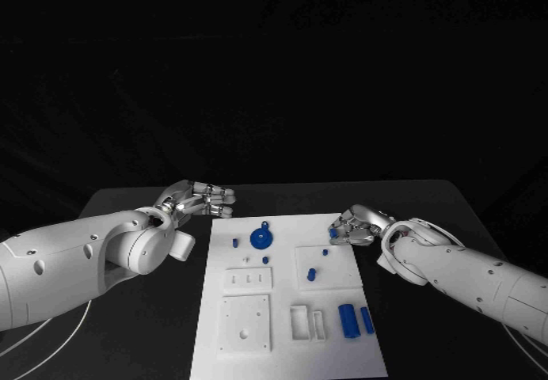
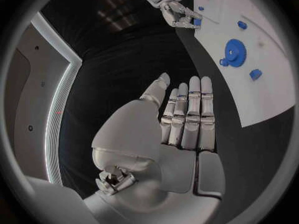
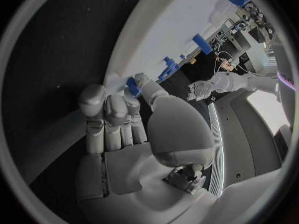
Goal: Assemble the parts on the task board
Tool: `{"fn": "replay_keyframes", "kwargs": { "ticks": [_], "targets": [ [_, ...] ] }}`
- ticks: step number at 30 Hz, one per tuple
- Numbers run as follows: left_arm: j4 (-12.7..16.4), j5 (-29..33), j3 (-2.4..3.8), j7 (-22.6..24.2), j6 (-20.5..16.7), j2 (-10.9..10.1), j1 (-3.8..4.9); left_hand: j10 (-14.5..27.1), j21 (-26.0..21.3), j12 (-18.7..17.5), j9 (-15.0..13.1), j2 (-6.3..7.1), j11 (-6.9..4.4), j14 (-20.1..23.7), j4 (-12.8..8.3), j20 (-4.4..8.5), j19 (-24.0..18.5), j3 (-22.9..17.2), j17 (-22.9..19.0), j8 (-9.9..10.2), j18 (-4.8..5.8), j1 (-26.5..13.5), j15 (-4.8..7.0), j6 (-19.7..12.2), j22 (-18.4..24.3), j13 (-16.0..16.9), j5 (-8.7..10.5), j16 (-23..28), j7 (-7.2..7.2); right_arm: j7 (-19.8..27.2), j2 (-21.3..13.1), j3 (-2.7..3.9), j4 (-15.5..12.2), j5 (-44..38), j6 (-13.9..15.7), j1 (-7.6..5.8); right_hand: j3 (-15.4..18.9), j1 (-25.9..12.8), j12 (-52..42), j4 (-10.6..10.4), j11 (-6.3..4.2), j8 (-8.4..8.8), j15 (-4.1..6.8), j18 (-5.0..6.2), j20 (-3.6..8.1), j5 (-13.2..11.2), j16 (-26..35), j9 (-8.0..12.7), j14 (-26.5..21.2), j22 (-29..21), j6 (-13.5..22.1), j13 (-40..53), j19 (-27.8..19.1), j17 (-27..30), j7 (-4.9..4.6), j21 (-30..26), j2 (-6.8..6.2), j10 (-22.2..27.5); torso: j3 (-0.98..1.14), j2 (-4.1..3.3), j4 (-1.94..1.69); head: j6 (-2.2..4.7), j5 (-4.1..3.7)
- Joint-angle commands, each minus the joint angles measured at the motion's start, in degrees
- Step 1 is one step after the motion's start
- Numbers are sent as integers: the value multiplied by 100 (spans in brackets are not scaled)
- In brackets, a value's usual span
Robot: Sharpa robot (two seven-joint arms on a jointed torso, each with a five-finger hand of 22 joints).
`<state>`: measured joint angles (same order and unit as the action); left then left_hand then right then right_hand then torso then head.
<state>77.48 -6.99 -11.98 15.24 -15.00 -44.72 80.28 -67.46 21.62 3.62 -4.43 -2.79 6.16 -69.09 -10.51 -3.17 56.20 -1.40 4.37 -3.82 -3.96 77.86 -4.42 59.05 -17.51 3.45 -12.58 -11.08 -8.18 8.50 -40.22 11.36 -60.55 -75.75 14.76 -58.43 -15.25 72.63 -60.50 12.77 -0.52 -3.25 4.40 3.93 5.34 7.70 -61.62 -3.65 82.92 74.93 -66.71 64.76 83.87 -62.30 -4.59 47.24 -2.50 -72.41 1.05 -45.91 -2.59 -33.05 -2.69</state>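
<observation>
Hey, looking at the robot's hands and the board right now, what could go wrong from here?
1. The right hand pinches a small blue part at the task board's far right edge; if the pinch slips, the part may drop onto the black table.
2. The blue gear and small blue pegs lie loose nearby, so a low sweep might knock them.
3. The left hand hovers open off the board and may not steady it.

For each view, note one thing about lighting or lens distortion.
Head view: the task board is bright against the dark black table. Left wrist view: the fisheye lens bends the board's straight edge beyond the left hand. Right wrist view: the right hand sits before a curved board edge.
</observation>
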Motion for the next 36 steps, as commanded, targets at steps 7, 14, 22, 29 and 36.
{"fn": "replay_keyframes", "kwargs": {
  "ticks": [7, 14, 22, 29, 36],
  "targets": [
    [10, -27, 5, 14, 84, 5, 4, 22, 21, -12, -3, -15, 5, 27, -15, -18, 2, 25, -3, 21, -27, -1, -11, -23, -6, -3, 32, 10, 0, -129, 18, -3, 1, -91, 360, 6, 213, 45, -5, -103, -75, -36, 61, -17, 77, -245, 9, -15, 7, 556, -292, 5, 26, -12, 94, -10, 120, -35, -2, 2, -3, 11, -5],
    [10, -29, 4, 9, 99, 7, 4, 11, 27, -10, -7, -26, 1, 21, -19, -15, 1, 27, -1, 18, -27, 10, -8, -7, -14, -2, 33, 4, 5, -155, 26, -3, -37, -53, 512, 6, 227, 69, -11, -114, -90, -41, 74, -28, 90, -273, -3, -19, 11, 559, -381, 14, 33, -30, 122, -6, 153, -51, -1, 1, -1, 12, -1],
    [11, -63, 4, -20, 136, 13, 4, -49, 55, -11, -14, -53, -24, -13, -16, 1, 11, 24, 6, 18, -26, 13, 11, 53, -36, -3, 33, -21, 26, -202, 19, -3, -114, -38, 590, 6, 220, 79, -9, -109, -98, -37, 81, -34, 100, -273, -13, -17, 14, 560, -410, 17, 40, -44, 130, -1, 165, -60, 1, 1, 3, -7, 10],
    [13, -173, 4, -125, 145, 24, 4, -210, 130, -9, -21, -83, -91, -135, 29, 51, 80, 47, 46, 16, -14, -26, 74, 194, -84, -3, 51, -134, 82, -316, -48, -2, -297, -76, 621, 4, 218, 75, -11, -108, -98, -35, 83, -34, 103, -261, -16, -16, 16, 560, -406, 22, 42, -49, 128, -4, 160, -65, -1, 8, 11, 6, 24],
    [17, -310, 5, -359, 135, 28, 6, -584, 274, -6, -31, -88, -236, -370, 137, 164, 267, 129, 154, 8, 17, -102, 199, 467, -160, -1, 74, -375, 197, -545, -147, 4, -622, -181, 588, -64, 188, 75, -8, -100, -103, -36, 86, -27, 108, -229, -27, -16, 24, 558, -413, 26, 52, -66, 129, -7, 146, -75, 1, 17, 15, 39, 38]
  ]
}}
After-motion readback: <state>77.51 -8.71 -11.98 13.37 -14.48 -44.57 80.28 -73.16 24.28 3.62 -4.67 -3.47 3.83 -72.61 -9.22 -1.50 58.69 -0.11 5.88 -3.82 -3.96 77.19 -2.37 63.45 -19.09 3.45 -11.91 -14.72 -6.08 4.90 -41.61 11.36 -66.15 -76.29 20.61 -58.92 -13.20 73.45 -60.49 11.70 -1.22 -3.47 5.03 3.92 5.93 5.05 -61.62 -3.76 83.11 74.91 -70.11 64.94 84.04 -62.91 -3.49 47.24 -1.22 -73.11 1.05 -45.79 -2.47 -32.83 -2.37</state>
